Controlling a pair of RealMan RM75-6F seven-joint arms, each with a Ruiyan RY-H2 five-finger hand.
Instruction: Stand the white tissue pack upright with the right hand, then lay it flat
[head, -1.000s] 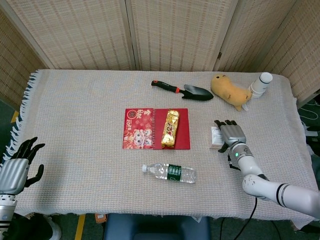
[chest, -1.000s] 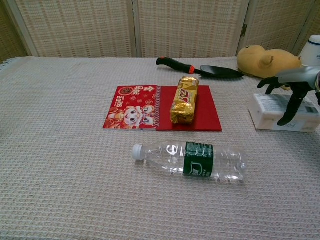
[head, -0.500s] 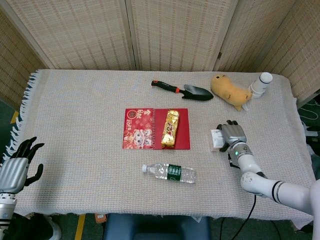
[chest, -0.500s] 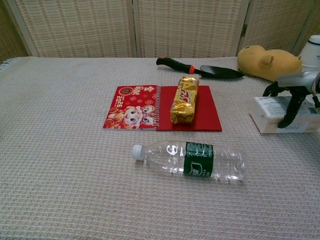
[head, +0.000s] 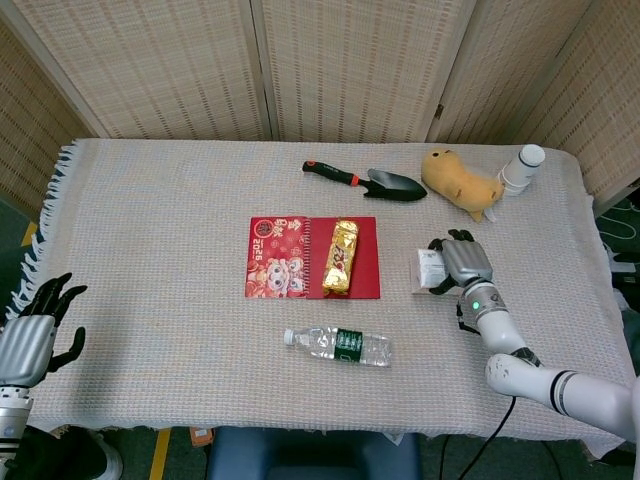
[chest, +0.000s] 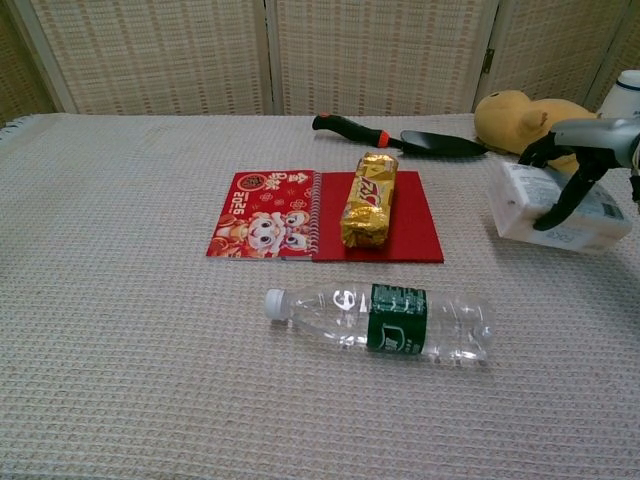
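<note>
The right hand (chest: 580, 160) grips the tissue pack (chest: 545, 210) near the table's right side, thumb (chest: 560, 200) hooked over its near face and the fingers wrapped behind; in the head view the hand covers most of the pack, and the chest view cuts off the wrist at the frame edge. The pack's long axis runs left to right, tipped slightly with its left end raised off the cloth (chest: 150, 330). The left hand (head: 35, 330) hangs off the table's left edge, fingers spread, holding nothing.

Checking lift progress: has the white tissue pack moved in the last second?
Yes. The white tissue pack rose and tilted, shifting left toward the red booklet.
</note>
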